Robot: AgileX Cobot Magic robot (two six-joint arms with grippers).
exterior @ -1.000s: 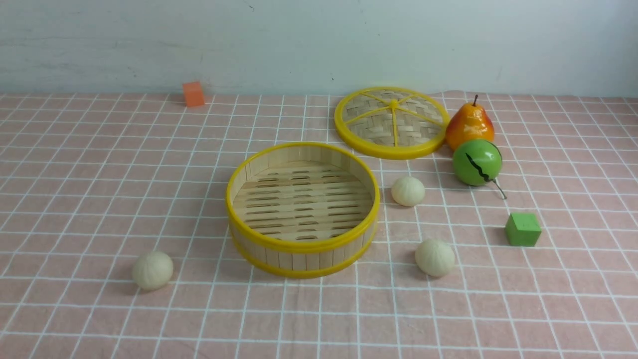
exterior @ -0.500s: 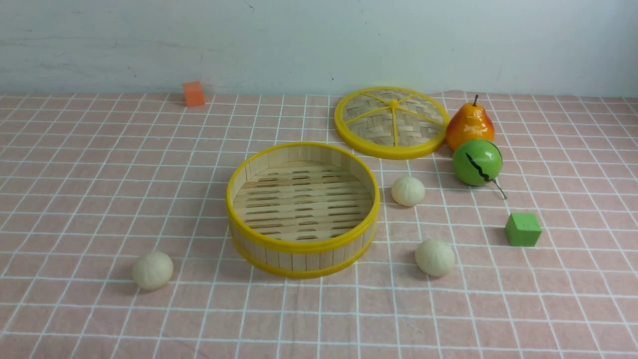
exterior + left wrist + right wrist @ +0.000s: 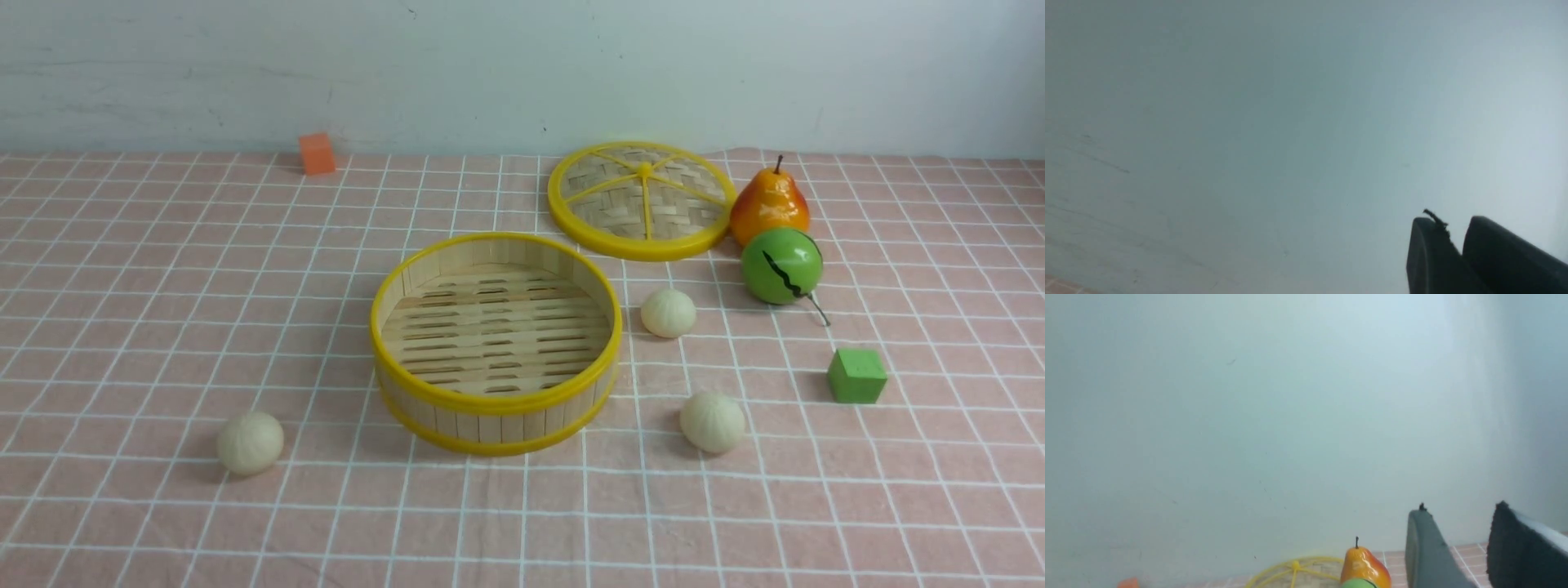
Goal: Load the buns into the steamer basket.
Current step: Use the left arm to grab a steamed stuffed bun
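In the front view nothing has shifted since a second ago, and you see neither arm. The steamer basket (image 3: pixel 494 425) stands empty and upright at the middle of the table (image 3: pixel 163 286), which wears a pink cloth with white checks. All the buns lie on the cloth outside it. The first bun (image 3: pixel 250 443) is towards the front left corner. The second bun (image 3: pixel 668 312) is just beside the basket's right wall. The third bun (image 3: pixel 712 421) lies nearer the front edge on that same side. The woven lid (image 3: pixel 642 200) lies flat towards the back edge. A pear (image 3: pixel 769 208) and a green fruit (image 3: pixel 781 265) touch each other at its right. A green cube (image 3: pixel 856 376) sits towards the right edge, and an orange cube (image 3: pixel 317 153) at the back edge. Behind is a pale, scuffed wall (image 3: pixel 522 73).

In the left wrist view your left gripper (image 3: pixel 1451 223) faces that wall, its jaws parted by a sliver and bare.

In the right wrist view your right gripper (image 3: pixel 1461 510) shows a clear gap between bare jaws, with the pear and lid low beyond it.
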